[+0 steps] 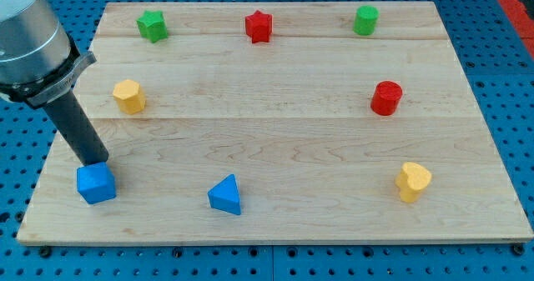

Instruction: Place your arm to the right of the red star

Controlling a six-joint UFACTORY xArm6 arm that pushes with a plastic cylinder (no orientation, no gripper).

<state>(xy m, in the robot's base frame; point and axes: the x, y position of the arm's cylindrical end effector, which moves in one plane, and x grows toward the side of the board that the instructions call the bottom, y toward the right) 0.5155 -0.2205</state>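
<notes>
Resting at the view's bottom left, my tip [94,163] sits against the top edge of the blue cube [96,183], touching it or very nearly so, with the rod slanting up and left to the grey arm body. This arm carries no gripper, so there is nothing to call wide, narrow or holding; the bare rod is all that meets the blocks.

The red star [259,26] stands near the top edge of the wooden surface [275,131], about midway across, well apart from my tip. To its right along the same top row is the green cylinder [365,20], and the open wood between those two is, I judge, where my tip belongs. The green star [153,25] sits at the top left, the yellow block [128,95] below it.

The blocks lie in a loose ring around a bare middle, which should let the rod cross diagonally without nudging the blue triangle [225,194], the red cylinder [386,97] or the yellow heart-like block [413,181]. The task looks barely begun
</notes>
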